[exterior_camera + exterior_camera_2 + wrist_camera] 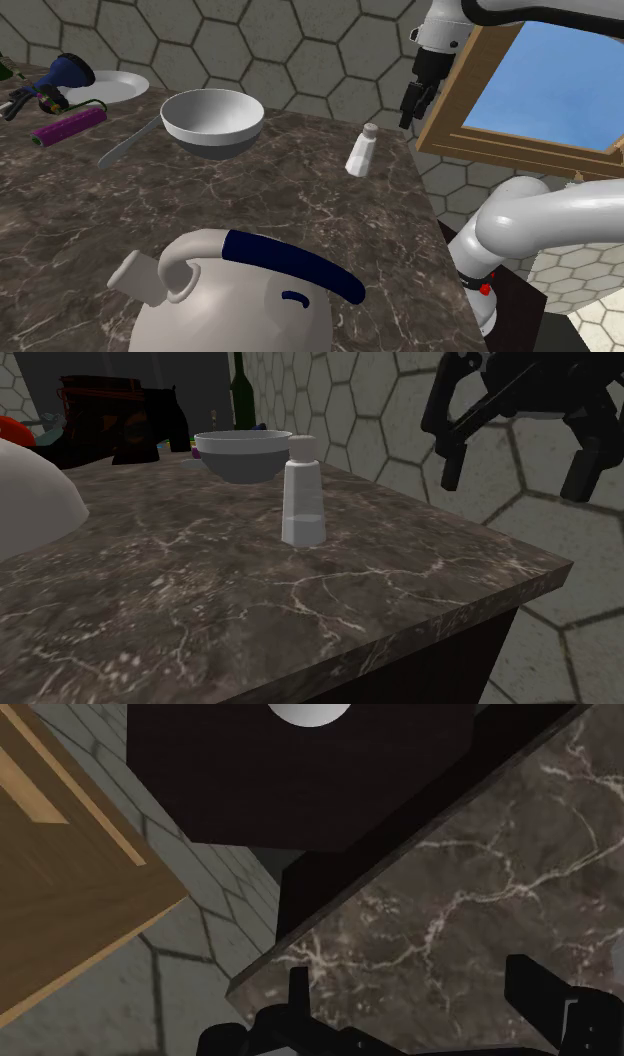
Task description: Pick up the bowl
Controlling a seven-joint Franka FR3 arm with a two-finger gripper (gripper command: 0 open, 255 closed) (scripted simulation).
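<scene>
Round white bowl with grey underside: upright, mouth up, on dark brown marbled counter, near back edge by hexagon-tiled wall. Grey flat utensil handle just beside bowl, slanting toward shoulder view's left. White salt shaker with pale cap upright near counter's side edge, between bowl and all-black gripper. Gripper past that edge, above counter level, well apart from bowl; fingers spread, nothing between. White kettle with dark blue handle at front edge.
</scene>
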